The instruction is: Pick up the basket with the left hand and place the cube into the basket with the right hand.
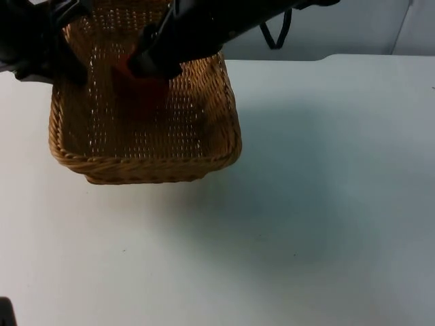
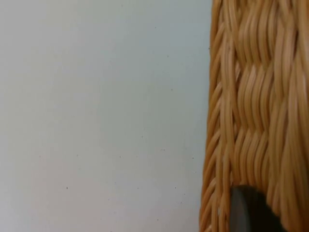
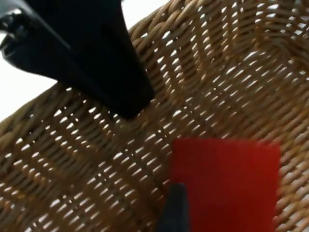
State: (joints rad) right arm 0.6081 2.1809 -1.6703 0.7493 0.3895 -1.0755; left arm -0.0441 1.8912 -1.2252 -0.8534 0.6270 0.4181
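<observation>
We see the red cube [image 3: 226,183] lying on the woven floor of the basket [image 1: 146,159], toward the basket's far side, and in the top view it shows as a red patch [image 1: 139,85] just under the right arm. The basket is a rectangular wicker one, and it sits over the far-left part of the white table top [image 1: 306,217], its near rim tilted a little and its shadow falling on the table below it, so we take it to be lifted off the surface. The right gripper [image 1: 146,61] hangs inside the basket directly above the cube; in the right wrist view one black fingertip [image 3: 175,212] stands at the cube's edge, but whether the fingers are spread or pressed on the cube we cannot tell. The left gripper [image 1: 64,64] is at the basket's far-left rim (the left arm comes in from that corner), and in the left wrist view a dark fingertip [image 2: 248,210] lies against the wicker wall [image 2: 260,106], with bare table beside it; we read this as the fingers clamped on the basket's rim. Behind the table's far edge stands the grey partition wall [image 1: 340,27].
</observation>
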